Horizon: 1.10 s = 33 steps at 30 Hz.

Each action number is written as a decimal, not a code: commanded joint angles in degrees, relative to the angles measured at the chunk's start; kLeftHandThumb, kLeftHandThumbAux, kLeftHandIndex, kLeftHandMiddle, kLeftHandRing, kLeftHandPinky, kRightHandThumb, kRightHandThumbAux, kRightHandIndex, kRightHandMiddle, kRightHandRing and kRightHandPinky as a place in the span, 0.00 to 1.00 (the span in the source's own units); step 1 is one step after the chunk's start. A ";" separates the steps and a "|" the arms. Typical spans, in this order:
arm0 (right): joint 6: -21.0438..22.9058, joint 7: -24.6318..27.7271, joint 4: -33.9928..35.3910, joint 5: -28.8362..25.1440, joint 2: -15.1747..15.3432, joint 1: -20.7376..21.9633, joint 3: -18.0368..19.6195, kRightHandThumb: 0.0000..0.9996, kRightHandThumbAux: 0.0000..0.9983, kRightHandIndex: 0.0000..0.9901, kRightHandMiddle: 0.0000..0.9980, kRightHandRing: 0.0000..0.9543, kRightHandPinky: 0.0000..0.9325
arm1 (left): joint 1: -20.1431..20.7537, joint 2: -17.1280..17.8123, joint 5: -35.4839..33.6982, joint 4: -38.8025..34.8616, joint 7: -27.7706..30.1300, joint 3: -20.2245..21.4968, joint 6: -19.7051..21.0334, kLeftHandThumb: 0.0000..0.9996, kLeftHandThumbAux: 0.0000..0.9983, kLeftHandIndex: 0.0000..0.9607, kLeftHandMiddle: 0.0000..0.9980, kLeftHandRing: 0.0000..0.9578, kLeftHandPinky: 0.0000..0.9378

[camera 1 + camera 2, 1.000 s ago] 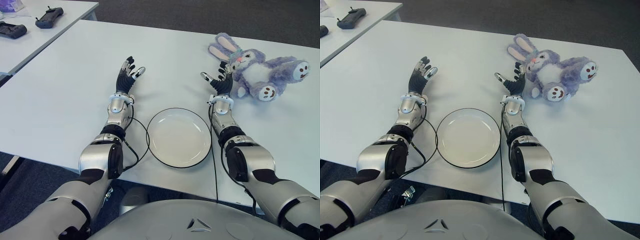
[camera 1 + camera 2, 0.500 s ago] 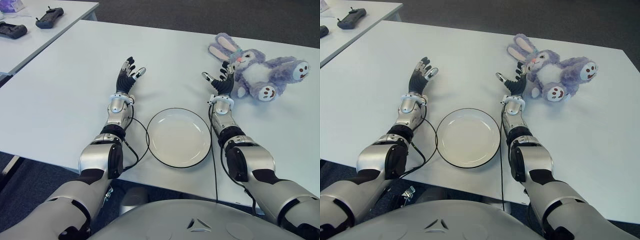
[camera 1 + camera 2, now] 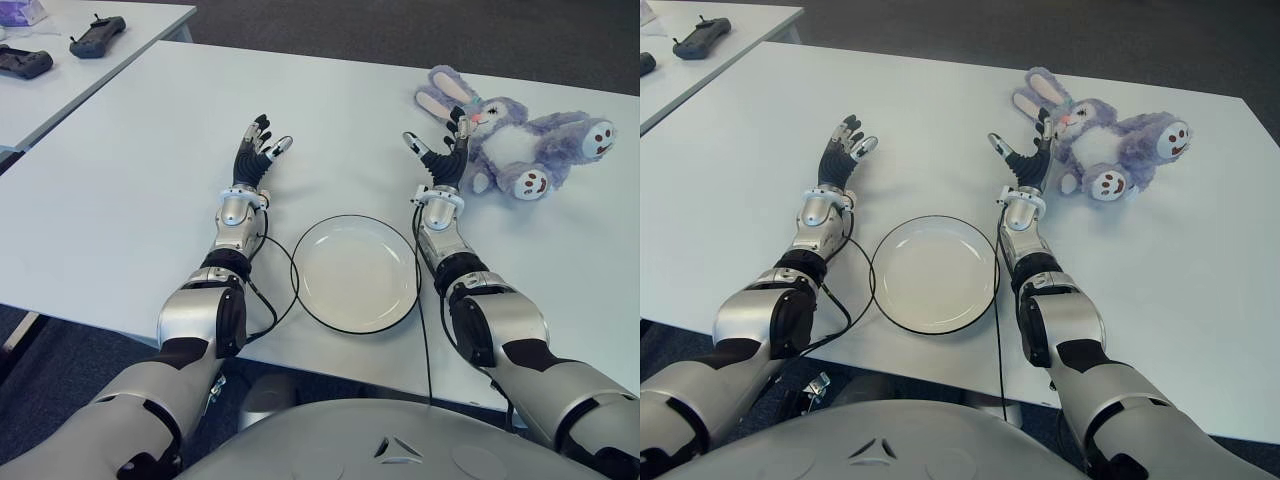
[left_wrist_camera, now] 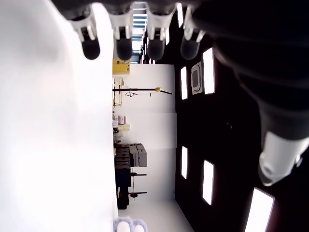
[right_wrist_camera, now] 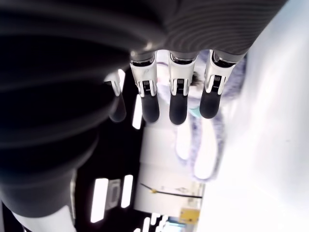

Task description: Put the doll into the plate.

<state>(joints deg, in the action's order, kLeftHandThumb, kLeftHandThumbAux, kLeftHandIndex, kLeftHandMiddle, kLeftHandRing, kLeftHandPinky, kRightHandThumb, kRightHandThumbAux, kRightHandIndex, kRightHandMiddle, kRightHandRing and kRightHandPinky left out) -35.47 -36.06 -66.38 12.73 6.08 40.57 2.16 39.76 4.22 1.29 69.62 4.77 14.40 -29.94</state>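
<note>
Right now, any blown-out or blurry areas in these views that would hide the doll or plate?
Eye views: even light, doll and plate sharp, soft shadows only, right hand open beside the doll, left hand open left of the plate. Left wrist view: table blown out white, fingers soft. Right wrist view: fingertips fairly sharp, doll behind them washed out and out of focus.

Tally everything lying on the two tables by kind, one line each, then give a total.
Plush doll: 1
Plate: 1
Black handheld controllers on the far table: 2
Purple pack on the far table: 1
Total: at least 5
Neither the left hand nor the right hand holds any of them.
</note>
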 commanded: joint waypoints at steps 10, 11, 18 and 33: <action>6.32 -15.78 2.32 16.75 4.22 -8.95 -12.70 0.00 0.62 0.09 0.08 0.06 0.04 | -13.54 -4.45 0.95 8.55 -1.65 -0.81 9.96 0.00 0.60 0.00 0.00 0.00 0.00; 7.00 -16.64 2.70 17.57 4.60 -8.84 -13.28 0.00 0.62 0.09 0.08 0.05 0.04 | -13.61 -4.50 0.94 8.56 -1.64 -0.78 9.69 0.00 0.60 0.00 0.00 0.00 0.00; 13.12 -21.88 5.76 23.06 7.04 -8.37 -16.67 0.04 0.61 0.06 0.05 0.01 0.00 | -13.80 -4.64 0.71 8.36 -1.48 -0.75 8.60 0.00 0.60 0.00 0.00 0.00 0.00; 23.21 -24.54 23.11 29.15 10.43 -10.23 -17.61 0.05 0.52 0.05 0.02 0.00 0.00 | -13.45 -4.42 0.69 8.46 -1.12 -0.91 9.29 0.00 0.59 0.00 0.00 0.00 0.00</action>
<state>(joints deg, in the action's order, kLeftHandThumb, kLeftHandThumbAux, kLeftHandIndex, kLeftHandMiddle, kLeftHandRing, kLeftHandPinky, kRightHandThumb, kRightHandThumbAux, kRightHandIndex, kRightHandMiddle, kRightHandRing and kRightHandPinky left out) -16.40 -59.50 -47.72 38.80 15.44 34.79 -14.47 40.51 2.74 1.27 69.40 4.77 13.82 -29.94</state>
